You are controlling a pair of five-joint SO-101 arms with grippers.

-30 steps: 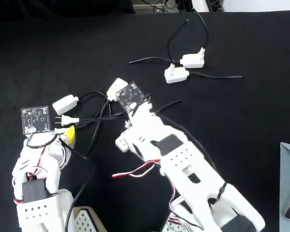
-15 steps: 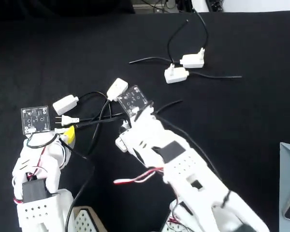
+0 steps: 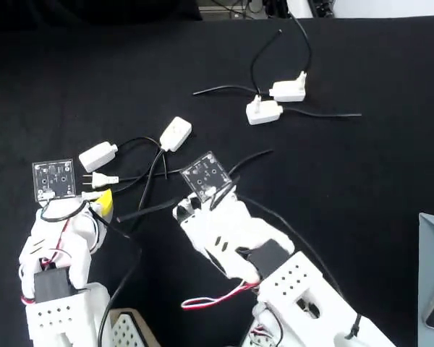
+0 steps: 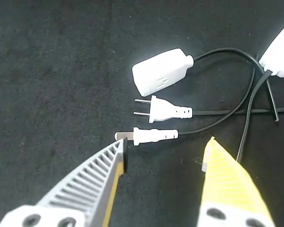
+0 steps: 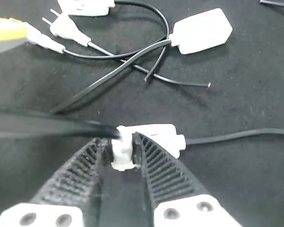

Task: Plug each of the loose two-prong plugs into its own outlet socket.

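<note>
I can't read any lettering, number or sign from here. The white socket block under the left wrist camera has a few faint marks on its face, too small for me to make out. The left arm's square board and the right arm's square board show pale dots, no characters I can tell.

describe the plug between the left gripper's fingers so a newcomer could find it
Find the left gripper, open over the black table. Two slim white two-prong plugs lie side by side ahead of it. The wanted plug is the one nearer the gripper, prong end against the grey finger; the other plug lies clear of it.
</note>
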